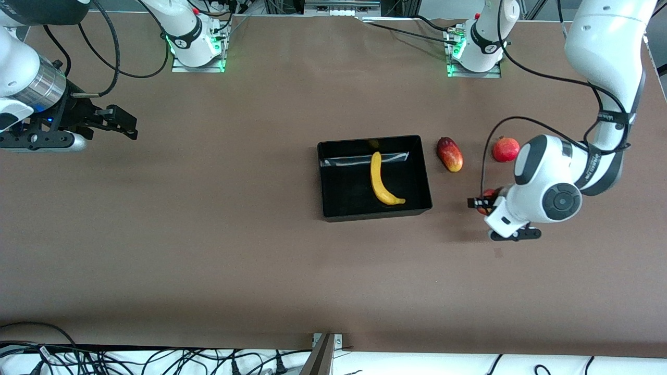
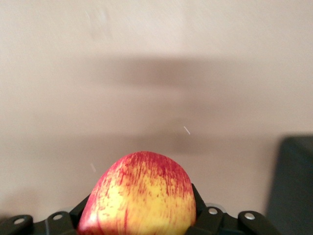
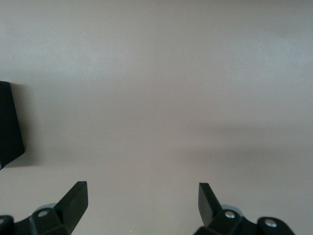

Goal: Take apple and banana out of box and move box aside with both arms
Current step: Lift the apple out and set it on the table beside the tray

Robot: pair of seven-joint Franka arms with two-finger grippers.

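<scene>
Glossy black box, yellow banana in it, red-and-yellow streaked apple, dark-red-and-yellow oblong fruit beside box, plain red round fruit, brown table, 2 white arms

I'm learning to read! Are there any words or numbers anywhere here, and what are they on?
Small black lettering runs down the forearm of the white left arm by the cable: too small to read.
A round dark mark sits on each white arm base at the table's edge: too small to read.
No readable text on the black glossy plastic tray, the curved yellow banana, or the red-and-yellow streaked apple.
</scene>
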